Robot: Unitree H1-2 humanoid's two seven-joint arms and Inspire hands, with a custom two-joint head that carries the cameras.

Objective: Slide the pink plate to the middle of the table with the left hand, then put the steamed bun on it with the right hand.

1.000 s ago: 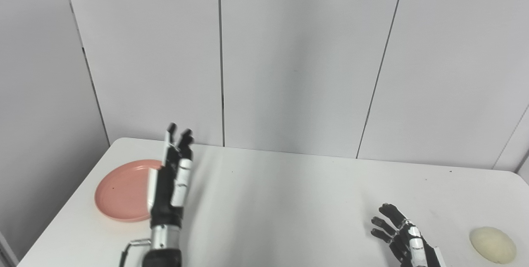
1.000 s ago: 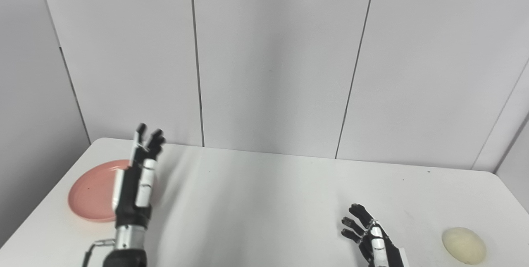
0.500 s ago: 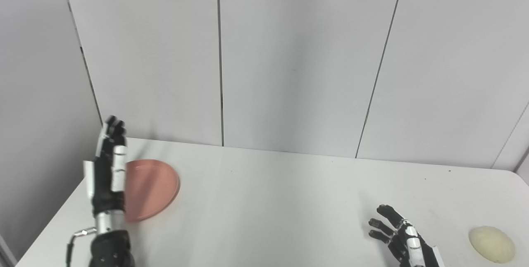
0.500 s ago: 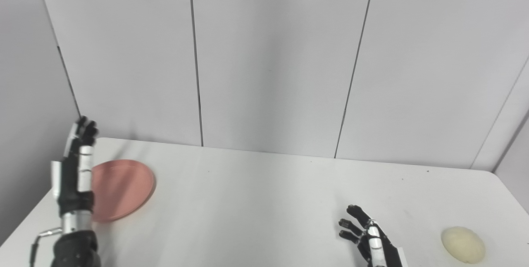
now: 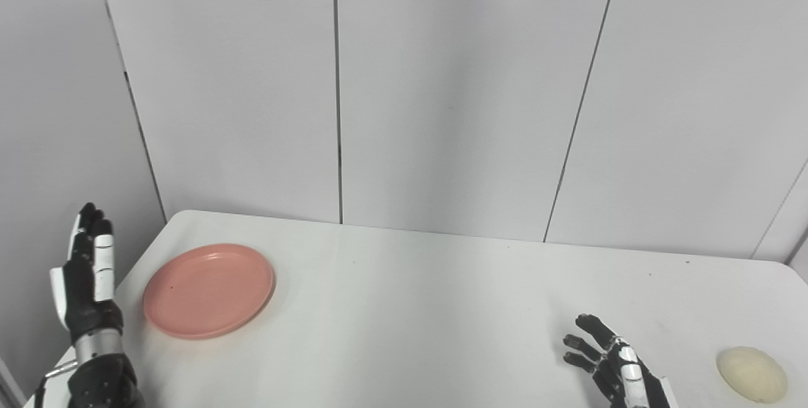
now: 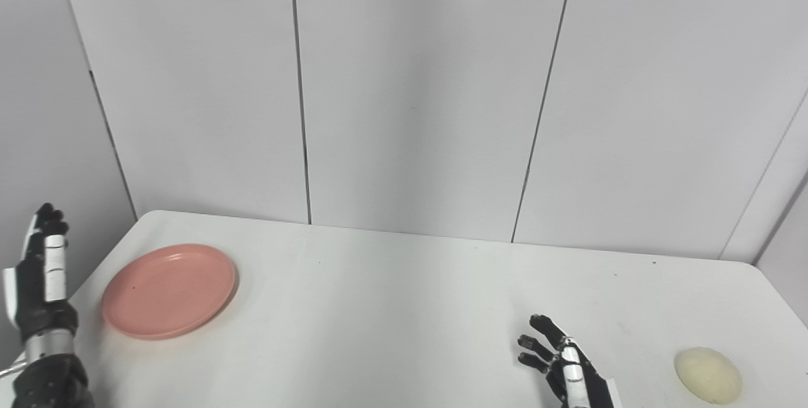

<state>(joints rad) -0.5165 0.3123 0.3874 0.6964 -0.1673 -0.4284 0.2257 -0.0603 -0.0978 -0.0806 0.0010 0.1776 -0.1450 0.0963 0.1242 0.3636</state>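
Step 1, plate not yet slid.
Left hand open, empty, outside plate at table's left; push it rightward next. Right hand open, empty; bun far right.

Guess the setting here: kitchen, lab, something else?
Likely a robot test bay, not a kitchen: plain grey wall panels, a bare white table, and only a pink plate and steamed bun as props.
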